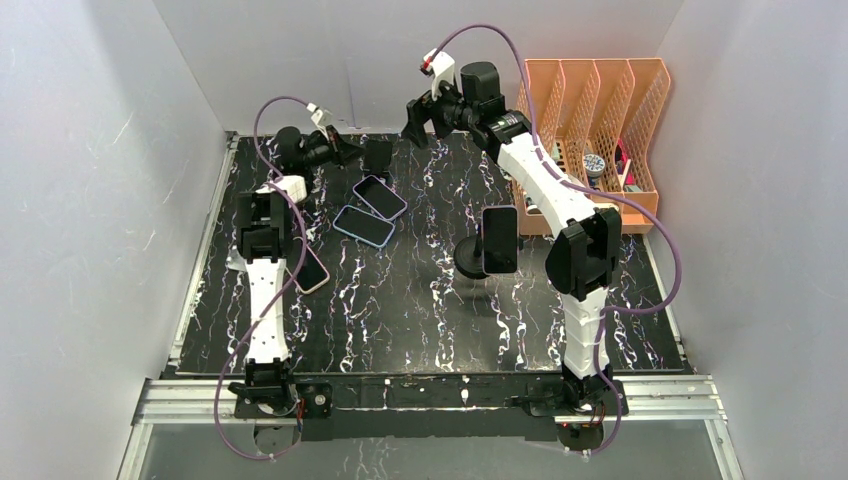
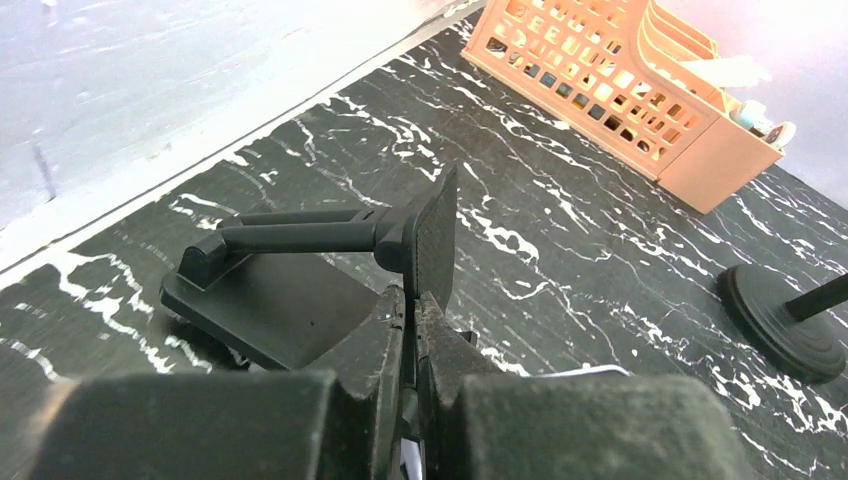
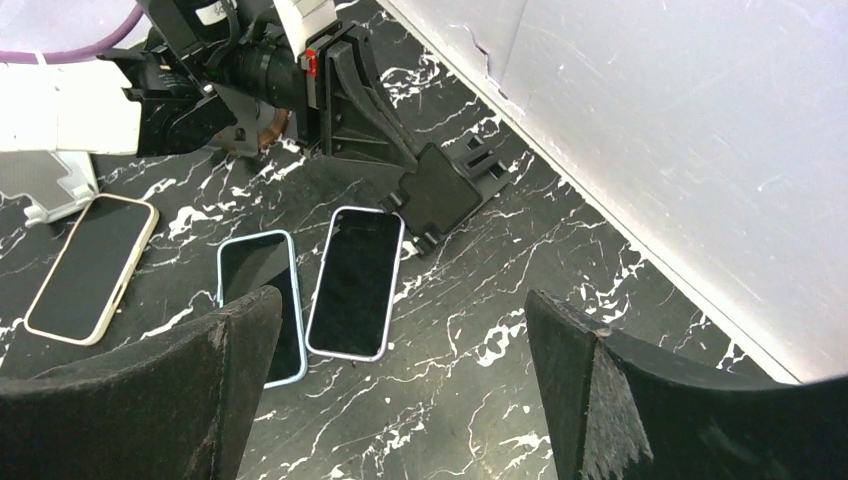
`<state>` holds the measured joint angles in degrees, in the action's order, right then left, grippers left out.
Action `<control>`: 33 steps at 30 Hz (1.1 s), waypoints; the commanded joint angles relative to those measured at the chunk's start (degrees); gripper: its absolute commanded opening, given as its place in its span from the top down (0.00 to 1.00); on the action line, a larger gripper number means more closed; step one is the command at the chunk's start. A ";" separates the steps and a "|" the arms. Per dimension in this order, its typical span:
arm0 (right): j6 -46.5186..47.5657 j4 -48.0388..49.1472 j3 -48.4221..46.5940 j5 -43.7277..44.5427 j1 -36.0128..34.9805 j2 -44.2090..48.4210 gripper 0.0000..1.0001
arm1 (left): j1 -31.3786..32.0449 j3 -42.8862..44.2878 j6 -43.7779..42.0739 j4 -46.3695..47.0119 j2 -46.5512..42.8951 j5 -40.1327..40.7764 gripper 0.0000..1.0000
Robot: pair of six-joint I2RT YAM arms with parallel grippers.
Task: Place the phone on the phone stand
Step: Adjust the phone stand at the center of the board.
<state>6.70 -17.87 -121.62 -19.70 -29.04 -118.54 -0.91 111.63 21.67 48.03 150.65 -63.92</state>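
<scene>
Phones [image 1: 380, 197] lie flat beside the stand [image 2: 300, 240] near the table's [image 1: 420, 300] far edge, my left gripper [image 2: 412, 300] closed tight against it. Right gripper [image 3: 400, 300] hangs wide open, empty, beside them; bare tabletop nearer me.

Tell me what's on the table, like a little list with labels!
left gripper: shut, tips at the plate of the black stand
right gripper: open, empty
lying flat: tan phone, blue phone, purple phone
round stand: holds an upright phone
far right: orange rack
</scene>
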 commanded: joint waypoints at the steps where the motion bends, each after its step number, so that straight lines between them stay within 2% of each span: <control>1: 0.81 1.38 1.64 -1.00 0.86 0.87 0.01 | 3.08 2.89 0.08 1.72 1.47 -1.12 1.00; 9: 0.88 2.19 3.52 -1.54 1.67 1.71 0.01 | 6.46 8.61 7.47 8.51 5.85 0.46 1.00; 13: 1.16 2.56 4.16 -1.57 2.07 2.36 0.01 | 8.01 7.87 10.64 12.21 6.14 0.14 1.00; 16: 1.37 3.19 5.10 -1.65 2.31 2.90 0.01 | 8.93 2.59 13.98 18.06 4.23 0.92 1.00; 19: 1.54 3.90 6.00 -2.19 2.33 3.10 0.01 | 10.00 -6.24 17.06 25.77 0.03 3.13 1.00; 23: 0.37 4.71 5.97 -2.62 2.38 2.47 0.01 | 11.36 -15.90 15.77 29.43 -4.33 5.56 1.00; 24: -0.50 5.17 5.96 -2.82 2.38 2.24 0.01 | 11.43 -17.24 15.46 29.68 -4.81 6.02 0.95; 28: -0.51 5.59 4.23 -4.83 2.19 0.72 0.01 | 10.13 -19.06 16.38 30.38 -6.41 6.75 0.05; 29: -0.21 4.50 2.47 -4.84 2.01 -0.98 0.01 | 9.43 -19.56 16.75 30.67 -7.33 6.99 0.02; 33: 1.77 -4.05 -10.77 -2.13 1.07 -9.55 0.01 | 5.86 -24.50 16.17 30.96 -14.50 10.31 0.02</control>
<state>6.92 -17.56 -121.25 -22.92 -27.16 -121.71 9.34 90.72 38.11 76.64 147.48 -56.88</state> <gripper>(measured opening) 0.985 0.982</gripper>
